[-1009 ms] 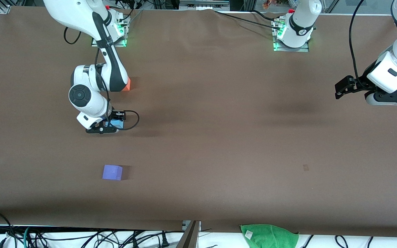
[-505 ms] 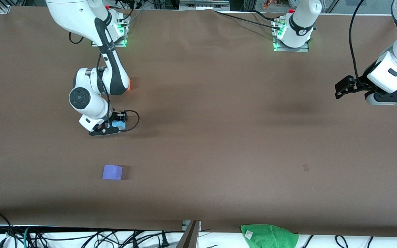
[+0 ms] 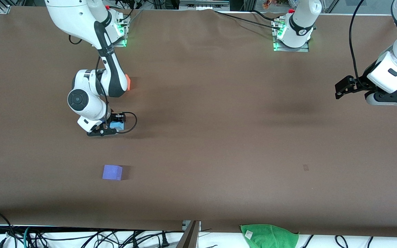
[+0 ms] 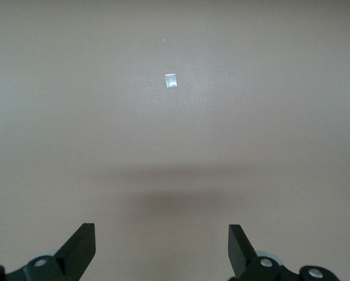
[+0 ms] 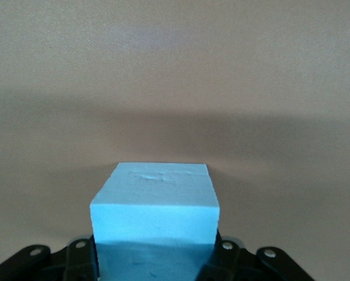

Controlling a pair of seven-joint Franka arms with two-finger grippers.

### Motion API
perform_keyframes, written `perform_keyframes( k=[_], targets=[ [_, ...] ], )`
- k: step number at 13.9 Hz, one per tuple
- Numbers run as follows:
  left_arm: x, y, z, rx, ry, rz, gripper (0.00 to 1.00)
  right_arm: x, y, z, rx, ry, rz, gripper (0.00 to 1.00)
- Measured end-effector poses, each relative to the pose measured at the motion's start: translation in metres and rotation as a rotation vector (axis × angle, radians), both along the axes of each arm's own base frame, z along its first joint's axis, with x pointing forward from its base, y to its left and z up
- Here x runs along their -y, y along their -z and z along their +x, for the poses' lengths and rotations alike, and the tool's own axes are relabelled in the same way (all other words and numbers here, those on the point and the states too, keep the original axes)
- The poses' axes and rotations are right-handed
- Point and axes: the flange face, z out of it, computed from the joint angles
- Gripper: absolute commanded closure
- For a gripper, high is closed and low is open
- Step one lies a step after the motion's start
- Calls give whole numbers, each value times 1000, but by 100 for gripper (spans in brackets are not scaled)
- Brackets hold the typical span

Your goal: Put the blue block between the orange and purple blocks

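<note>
My right gripper sits low in the left-middle of the front frame, fingers clamped on the blue block, which fills the bottom centre of the right wrist view. The orange block peeks out above it, half hidden by my forearm; the purple block lies below it. To do this well, I judge I should set the cube flat on the bench on the line joining the two and midway along it, then part the fingers and lift straight up. There is open bench all round and no edge close. My left gripper waits at the right edge, fingers spread wide over bare bench
</note>
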Motion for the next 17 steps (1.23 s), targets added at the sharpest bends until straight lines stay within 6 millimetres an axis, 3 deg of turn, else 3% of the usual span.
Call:
perform_keyframes(
  k=[1,3,8,10,13,17],
  targets=[
    [0,0,0,0,0,0,0,0,0,0,0,2,1,28],
    [0,0,0,0,0,0,0,-1,-1,1,4,2,4,2],
    [0,0,0,0,0,0,0,-11,-26,17,12,-4,32,1],
    [0,0,0,0,0,0,0,-9,-52,28,-23,0,50,1],
    [0,0,0,0,0,0,0,9,-96,46,-56,-34,75,1],
    [0,0,0,0,0,0,0,16,-140,60,-108,-54,93,1]
  ],
)
